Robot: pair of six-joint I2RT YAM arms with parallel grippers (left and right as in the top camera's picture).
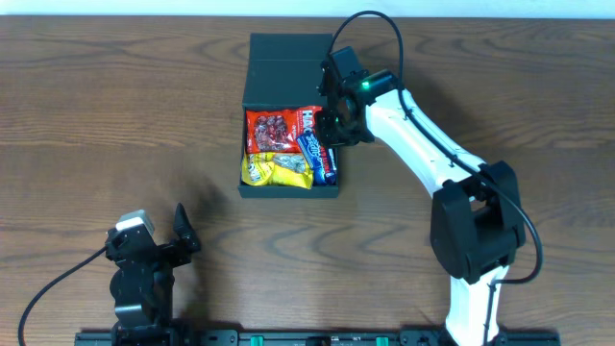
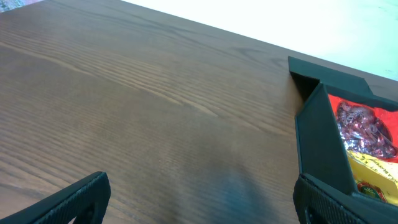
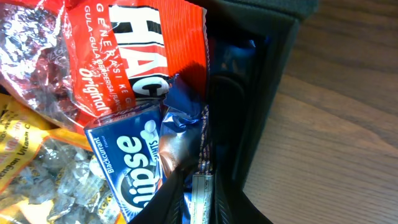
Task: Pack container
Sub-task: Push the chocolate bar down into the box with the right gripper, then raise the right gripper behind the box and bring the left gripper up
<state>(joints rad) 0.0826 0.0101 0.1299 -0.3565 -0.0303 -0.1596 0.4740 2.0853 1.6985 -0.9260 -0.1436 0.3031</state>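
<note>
Very dark green box (image 1: 288, 60) of snacks (image 1: 279, 127), right gripper (image 1: 336, 123) at its right side, grip unclear, left gripper (image 1: 181, 235) released, well apart

Bench (image 1: 115, 115): dark brown wood-grain top, matte, evenly lit with a soft sheen. Pale strip (image 1: 538, 8) along the edge beyond the right pincer (image 1: 332, 130). Black rail (image 1: 288, 337) behind the left pincer (image 1: 183, 229).
</note>
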